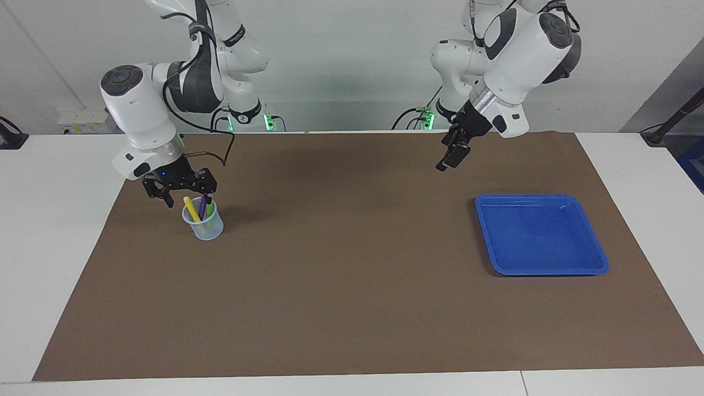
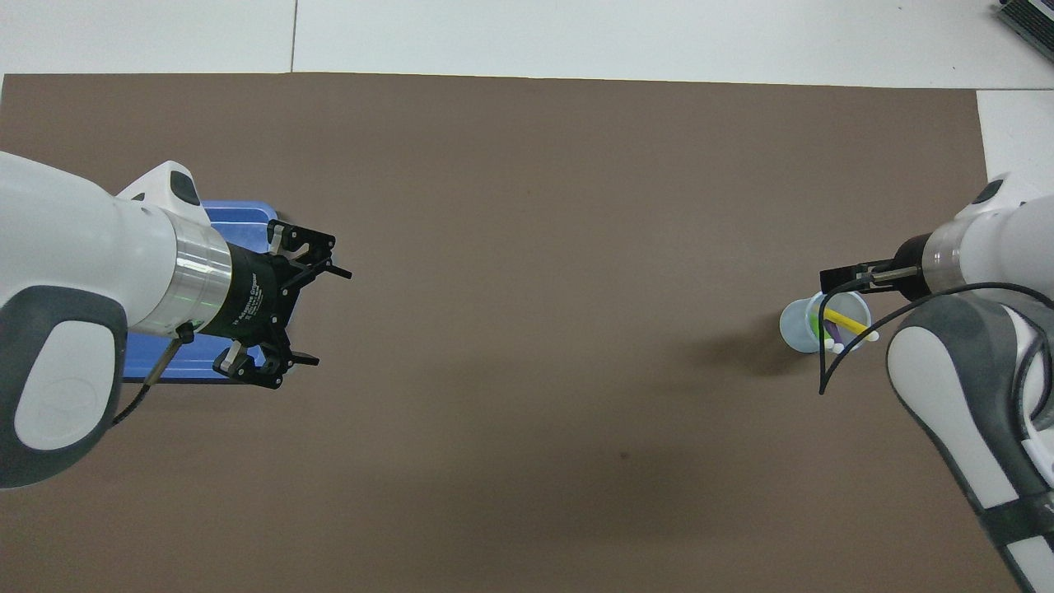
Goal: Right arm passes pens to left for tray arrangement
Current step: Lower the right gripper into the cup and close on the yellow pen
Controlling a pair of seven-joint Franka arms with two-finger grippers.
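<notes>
While the pens stand in the cup, nothing has reached the tray yet.
right hand: low over the cup, fingers spread apart, one at each side of the pen tops; holds nothing that I can see. Judged to be lining up for the first pick.
left hand: up in the air, above the brown mat just beside the tray's edge toward the mat's middle; overhead view shows its fingers wide apart, nothing held. Waiting, likely parked here so it can take a pen and drop to the tray in a short move.
pens: yellow pen, purple pen, green pen, all upright-ish in the cup right under the right hand, leaning on the rim, tops poking out. Leaning gives the fingers free ends to pinch.
cup: small see-through pale blue, on the mat directly below the right hand, toward the right arm's end of the bench.
tray: blue, shallow, no pens in it; sits below and a little past the left hand, toward the left arm's end of the bench. Overhead view has it mostly hidden under the left arm.
mat: brown sheet covering the bench middle; open stretch between both hands, probable handover zone.
step: grasp of first pen, not yet closed.
risk: pens sit close together, so the fingers may catch two or tip the light cup.
which pen: cannot tell which one the right hand targets.
</notes>
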